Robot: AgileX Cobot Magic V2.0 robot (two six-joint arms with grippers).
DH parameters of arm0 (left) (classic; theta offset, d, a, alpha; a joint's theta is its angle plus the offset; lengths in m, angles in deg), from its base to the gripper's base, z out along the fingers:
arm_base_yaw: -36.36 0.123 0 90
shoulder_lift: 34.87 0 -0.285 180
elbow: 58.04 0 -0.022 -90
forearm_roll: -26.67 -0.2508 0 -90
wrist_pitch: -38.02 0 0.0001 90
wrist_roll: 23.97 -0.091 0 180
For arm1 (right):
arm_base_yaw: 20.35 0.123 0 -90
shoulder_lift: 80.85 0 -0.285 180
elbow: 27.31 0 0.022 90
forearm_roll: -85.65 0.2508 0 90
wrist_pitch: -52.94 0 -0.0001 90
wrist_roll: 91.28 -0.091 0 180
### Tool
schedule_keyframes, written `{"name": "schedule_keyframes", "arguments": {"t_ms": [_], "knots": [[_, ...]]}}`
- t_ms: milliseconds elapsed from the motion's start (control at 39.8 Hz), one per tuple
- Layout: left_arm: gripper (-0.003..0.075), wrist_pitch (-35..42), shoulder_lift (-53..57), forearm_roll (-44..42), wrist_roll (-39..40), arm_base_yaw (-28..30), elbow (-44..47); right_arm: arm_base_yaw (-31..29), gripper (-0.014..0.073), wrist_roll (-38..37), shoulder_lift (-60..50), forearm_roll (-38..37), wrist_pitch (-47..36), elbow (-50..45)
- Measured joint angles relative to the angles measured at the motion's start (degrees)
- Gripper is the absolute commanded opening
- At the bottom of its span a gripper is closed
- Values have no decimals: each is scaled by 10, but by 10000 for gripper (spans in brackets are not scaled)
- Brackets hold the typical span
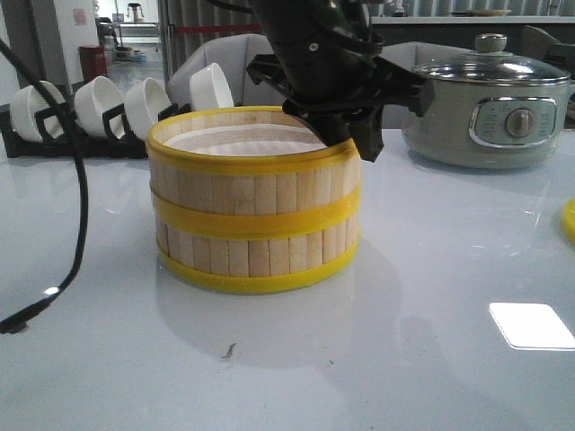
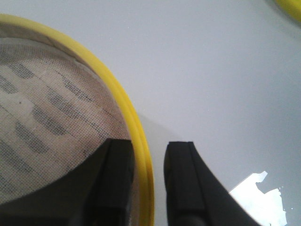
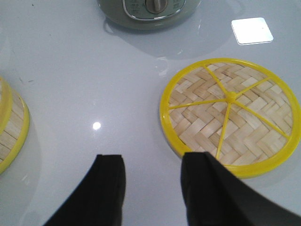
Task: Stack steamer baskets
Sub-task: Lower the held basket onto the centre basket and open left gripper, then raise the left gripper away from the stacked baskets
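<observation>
Stack (image 1: 254, 211): two baskets already sit one on the other, mid-table, rims aligned as far as the front view shows.
Top basket (image 1: 252, 171): upper yellow rim (image 2: 136, 136) passes between the left fingers; cloth liner (image 2: 42, 117) visible inside.
Left gripper (image 2: 148, 183): fingers straddle the rim, one inside the basket, one outside. A gap shows on the outer side, so the fingers appear released or nearly so; firm contact cannot be told.
Right gripper (image 3: 153, 188): fingers apart, holding nothing, hovering over the table near the lid.
Lid (image 3: 230, 115): woven bamboo with yellow rim and spokes, lying flat on the table to the right of the stack, well apart from it.
Pot (image 1: 490, 108): behind and to the right; not part of the task.
Bowls (image 1: 99, 103): racked at rear left; not part of the task.
Step in hand (judgement): left arm to let go of the top basket and clear it; the lid remains to be placed.
Method (judgement): open the left fingers fully, then lift straight up so the inner finger does not drag the liner or tilt the basket.
Lid grasp (judgement): take the lid by its near rim, keep it level, centre it over the stack before lowering.
Risk (judgement): a sideways pull-off could shift the top basket off the lower one.
</observation>
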Motion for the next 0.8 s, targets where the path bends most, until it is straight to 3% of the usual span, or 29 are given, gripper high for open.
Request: {"name": "schedule_keyframes", "arguments": {"t_ms": [327,452,603,678,804], "knots": [[285,-2,0,-8,0,0,-4,0,399,0,0,0,0,0],[332,-11,0,-19,0,0,-24,0,399,0,0,0,0,0],[326,-32,0,-33,0,0,-66,0,399,0,0,0,0,0],[282,-49,0,-42,0,0,-91,0,399,0,0,0,0,0],[73,-69,4,-56,0,1,-119,0,399,0,0,0,0,0]]}}
